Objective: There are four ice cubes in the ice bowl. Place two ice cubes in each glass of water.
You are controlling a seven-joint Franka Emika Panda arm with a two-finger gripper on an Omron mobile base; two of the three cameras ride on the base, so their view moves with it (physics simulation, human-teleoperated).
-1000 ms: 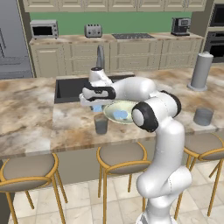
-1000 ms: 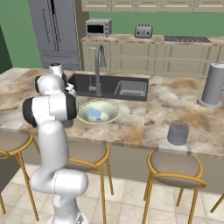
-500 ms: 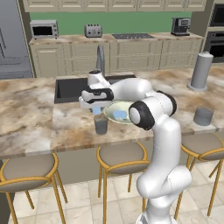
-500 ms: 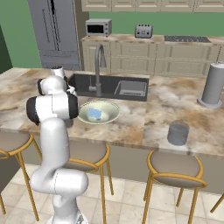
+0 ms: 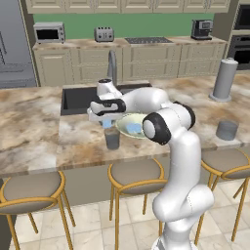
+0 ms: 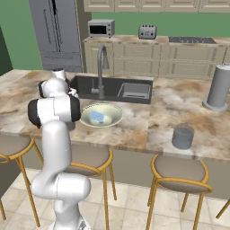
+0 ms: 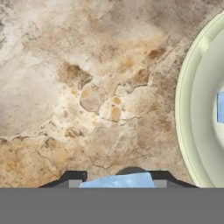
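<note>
The claw [image 5: 107, 122] pinches one blue ice cube [image 7: 118, 180] between its two tips. It hangs over the brown table [image 5: 78, 139], just above a small grey glass [image 5: 112, 139]. The wide pale bowl [image 5: 126, 120] sits just beside that glass, with more blue ice [image 6: 97, 117] lying inside it. The second glass [image 6: 183, 137] stands well apart, near a tall grey can [image 6: 219, 87].

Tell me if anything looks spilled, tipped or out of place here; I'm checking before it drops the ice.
Nothing stands out. The gripper holds an ice cube just above the near glass of water, which stands upright beside the ice bowl. The other glass is upright too, and the counter shows no spills.
</note>
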